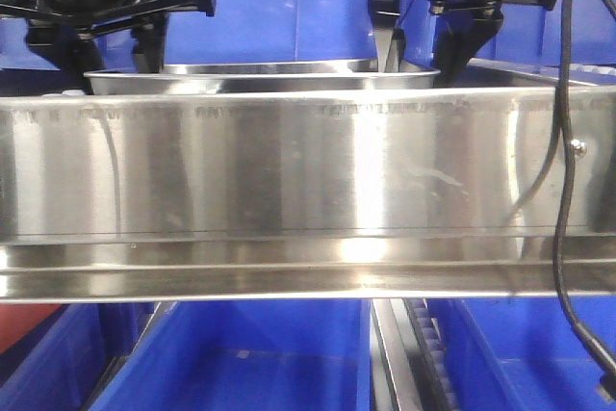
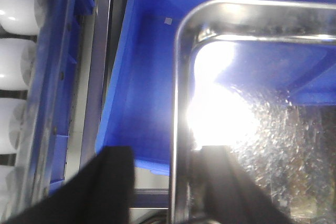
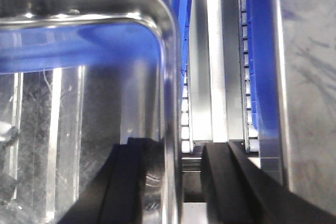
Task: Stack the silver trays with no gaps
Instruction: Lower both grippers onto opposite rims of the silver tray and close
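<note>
The main risk is an uneven grab. The left gripper (image 2: 167, 153) and right gripper (image 3: 176, 145) each straddle a side rim of the tray (image 1: 260, 77), one finger inside and one outside, spread wide with a gap showing between the outer finger and the metal. If one closes before the other, or bites at a different height, the tray may tilt and seat crooked, leaving the very gap the task forbids. The rim is thin and polished, so a pinch could slip (glare in the left wrist view hides much of the tray floor). The front view shows two rim lines close together. I cannot tell whether that is a second tray nested below; if it is, a lift might drag both.

The tray sits behind the rail (image 1: 308, 170), just past its top edge, over a bin (image 2: 142, 77). Room is tight: rollers (image 2: 18, 61) run near the tray's left side, and a cable (image 1: 563, 141) hangs across the rail's right end, near the right gripper, where it could snag
</note>
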Action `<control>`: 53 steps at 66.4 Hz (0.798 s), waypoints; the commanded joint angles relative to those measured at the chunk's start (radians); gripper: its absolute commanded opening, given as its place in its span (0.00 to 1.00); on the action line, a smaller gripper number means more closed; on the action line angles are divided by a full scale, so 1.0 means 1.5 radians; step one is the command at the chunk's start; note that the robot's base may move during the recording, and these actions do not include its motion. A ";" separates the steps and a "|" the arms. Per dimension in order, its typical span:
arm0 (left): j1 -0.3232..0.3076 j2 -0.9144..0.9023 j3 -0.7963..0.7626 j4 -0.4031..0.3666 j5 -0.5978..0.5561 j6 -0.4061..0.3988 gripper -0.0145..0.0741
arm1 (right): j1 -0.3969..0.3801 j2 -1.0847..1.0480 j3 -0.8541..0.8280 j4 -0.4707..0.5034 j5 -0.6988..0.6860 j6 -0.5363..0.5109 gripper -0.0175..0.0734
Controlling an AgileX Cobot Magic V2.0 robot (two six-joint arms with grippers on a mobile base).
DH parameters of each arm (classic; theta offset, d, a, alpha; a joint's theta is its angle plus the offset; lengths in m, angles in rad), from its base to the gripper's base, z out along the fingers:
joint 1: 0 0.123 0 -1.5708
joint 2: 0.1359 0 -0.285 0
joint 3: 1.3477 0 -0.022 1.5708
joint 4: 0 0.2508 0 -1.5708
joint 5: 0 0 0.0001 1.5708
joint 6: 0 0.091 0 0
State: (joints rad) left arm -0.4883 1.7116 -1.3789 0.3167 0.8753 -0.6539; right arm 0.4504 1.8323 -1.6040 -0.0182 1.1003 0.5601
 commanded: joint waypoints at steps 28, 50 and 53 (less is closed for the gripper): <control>-0.002 -0.001 -0.003 0.001 -0.003 -0.002 0.18 | 0.002 0.011 -0.005 -0.001 -0.008 0.000 0.17; -0.004 -0.009 -0.016 0.000 0.009 -0.002 0.15 | 0.002 0.011 -0.021 -0.001 -0.004 -0.001 0.18; -0.005 -0.017 -0.023 -0.003 0.014 -0.002 0.15 | 0.002 0.010 -0.031 -0.001 0.000 -0.001 0.18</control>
State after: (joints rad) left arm -0.4883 1.7116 -1.3939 0.3060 0.8839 -0.6546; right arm 0.4527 1.8473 -1.6230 -0.0133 1.0959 0.5646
